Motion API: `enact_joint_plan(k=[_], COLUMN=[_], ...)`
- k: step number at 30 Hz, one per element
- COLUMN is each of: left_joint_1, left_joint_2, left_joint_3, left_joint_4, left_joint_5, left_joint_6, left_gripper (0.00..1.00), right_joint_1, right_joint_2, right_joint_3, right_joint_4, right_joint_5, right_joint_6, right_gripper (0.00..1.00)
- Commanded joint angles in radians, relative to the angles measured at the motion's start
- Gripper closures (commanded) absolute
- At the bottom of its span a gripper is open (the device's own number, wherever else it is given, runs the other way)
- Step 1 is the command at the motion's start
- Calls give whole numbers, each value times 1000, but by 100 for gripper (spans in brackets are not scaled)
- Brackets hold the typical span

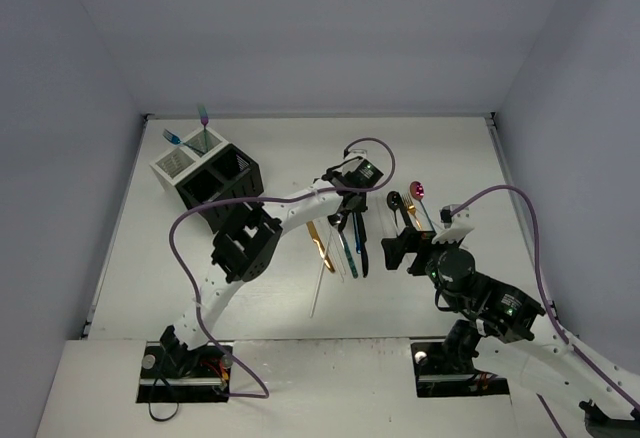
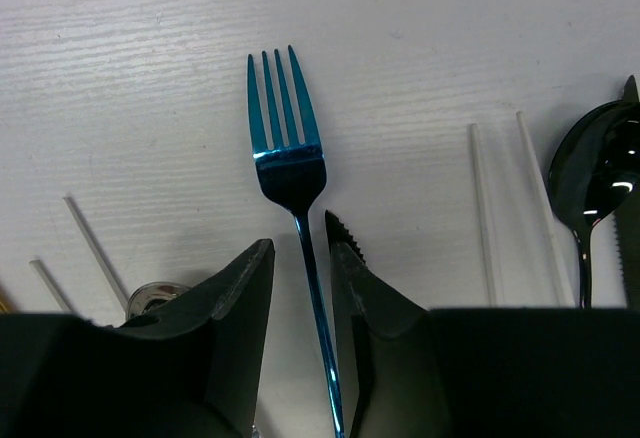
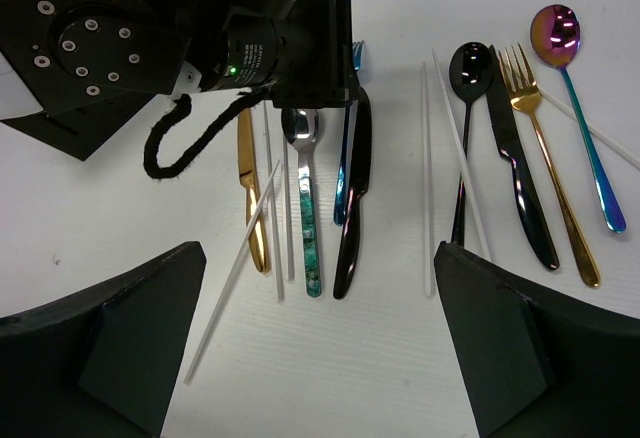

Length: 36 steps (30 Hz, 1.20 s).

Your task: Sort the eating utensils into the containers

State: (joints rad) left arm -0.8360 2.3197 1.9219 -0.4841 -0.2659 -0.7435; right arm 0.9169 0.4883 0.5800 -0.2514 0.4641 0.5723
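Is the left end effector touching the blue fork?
Cannot tell. Left wrist view: the blue fork's handle runs between the left end effector's fingers, close to one, contact unclear.

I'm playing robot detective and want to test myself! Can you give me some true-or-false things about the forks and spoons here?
1. The left gripper straddles the blue fork at its handle. True.
2. The right gripper holds a spoon. False: it is open, with nothing in it.
3. The gold fork lies between the black knife and the rainbow spoon. True.
4. Every bin is empty. False: utensil heads stick up from the white bins.
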Motion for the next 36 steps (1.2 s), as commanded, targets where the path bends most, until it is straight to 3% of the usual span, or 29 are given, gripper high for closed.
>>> enact_joint_plan(k=[1,4,12,20,26,30,36], left_joint_1=[2,3,4,2,13,95,330], left_joint_2=[-12,1,-22,-247,-481,-612,-727], left_joint_3=[65,74,91,2,-137,-263,-398], left_joint_4=[13,16,31,142,338,565,735], left_joint_5=[-35,-39,-66,-89,-145,-156,-59], left_joint_6=[-22,-23,15,126,305,467,591], left_gripper=[75,78,100,100,100,100,100], right_joint_1=[-4,-4,-4,-5,-4,-4,-5], right_joint_2=[-2,1,6,7,11,13,15], right_joint_3=[-2,-3,-2,7,13,20,24], right_joint_4=[43,43,41,41,41,41,41], right_joint_5=[16,15,17,22,18,16,22], right_joint_6=[-2,-3,-8,-11,-15,-19,-21], right_gripper=[3,3,3,3,3,3,3])
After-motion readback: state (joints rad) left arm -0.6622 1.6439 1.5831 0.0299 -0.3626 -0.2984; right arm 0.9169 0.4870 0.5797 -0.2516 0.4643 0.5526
